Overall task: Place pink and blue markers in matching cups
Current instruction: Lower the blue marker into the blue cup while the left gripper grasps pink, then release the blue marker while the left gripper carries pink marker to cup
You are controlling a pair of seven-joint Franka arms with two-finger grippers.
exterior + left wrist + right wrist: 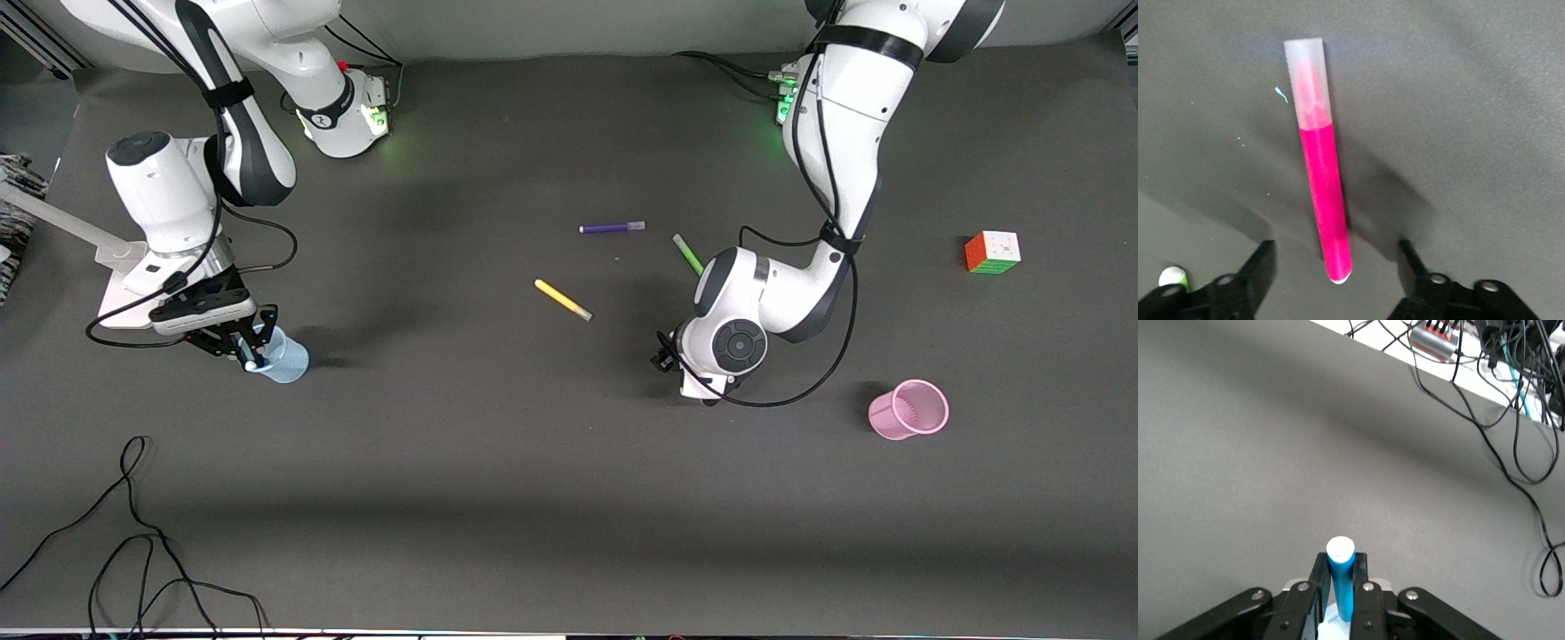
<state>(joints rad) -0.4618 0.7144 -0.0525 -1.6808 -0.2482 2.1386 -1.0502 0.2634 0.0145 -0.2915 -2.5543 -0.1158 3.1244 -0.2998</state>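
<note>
- The right gripper [252, 352] hung over the pale blue cup [283, 358], which stood at about nine o'clock on the table, toward the right arm's end.
- Its jaws were clamped narrow on the blue marker [1341, 577], held upright with the white end up and the lower end out of sight above the cup.
- Judged from this, the blue half of the task was at the drop: the next move called for lowering a little, then parting the jaws so that the pen fell inside the rim.
- The left gripper [1337, 267] hovered low over the pink marker [1320, 160], jaws spread wide with one finger on either side of the barrel and touching nothing.
- That pen lay flat on the table, hidden beneath the left wrist in the front view, at about four o'clock from the yellow pen [563, 300].
- The pink cup [910, 409] stood upright and apart, roughly four o'clock from the table's middle.
- The pink half seemed at the grasp: descend, close on the barrel, lift, carry to that cup.
- A purple pen [612, 228], a green pen [687, 254] and a colour cube [992, 252] lay untouched.
</note>
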